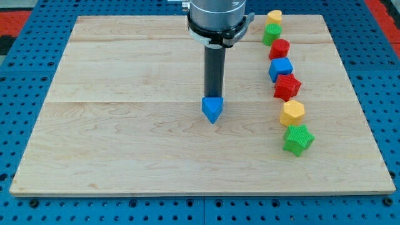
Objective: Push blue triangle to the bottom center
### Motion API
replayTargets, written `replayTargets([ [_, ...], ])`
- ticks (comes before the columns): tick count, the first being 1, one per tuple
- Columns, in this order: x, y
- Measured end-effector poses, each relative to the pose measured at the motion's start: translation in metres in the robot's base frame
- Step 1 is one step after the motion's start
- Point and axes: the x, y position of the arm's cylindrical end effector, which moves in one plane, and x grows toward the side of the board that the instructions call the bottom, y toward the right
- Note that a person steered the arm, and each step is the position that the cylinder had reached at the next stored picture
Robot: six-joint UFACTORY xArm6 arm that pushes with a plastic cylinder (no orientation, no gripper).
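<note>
The blue triangle (212, 109) lies near the middle of the wooden board (125, 137), pointing toward the view's bottom. My tip (215, 97) stands just above it in the view, touching or nearly touching its top edge. The dark rod rises from there to the arm at the view's top.
A column of blocks runs down the view's right: yellow block (274, 16), green block (271, 33), red block (279, 49), blue cube (281, 69), red star (287, 87), yellow hexagon (292, 113), green star (297, 139). Blue pegboard surrounds the board.
</note>
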Motion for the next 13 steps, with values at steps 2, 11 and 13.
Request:
replayTargets([
  [2,0.016,0.000],
  [11,0.067,-0.020],
  [13,0.071,-0.020],
])
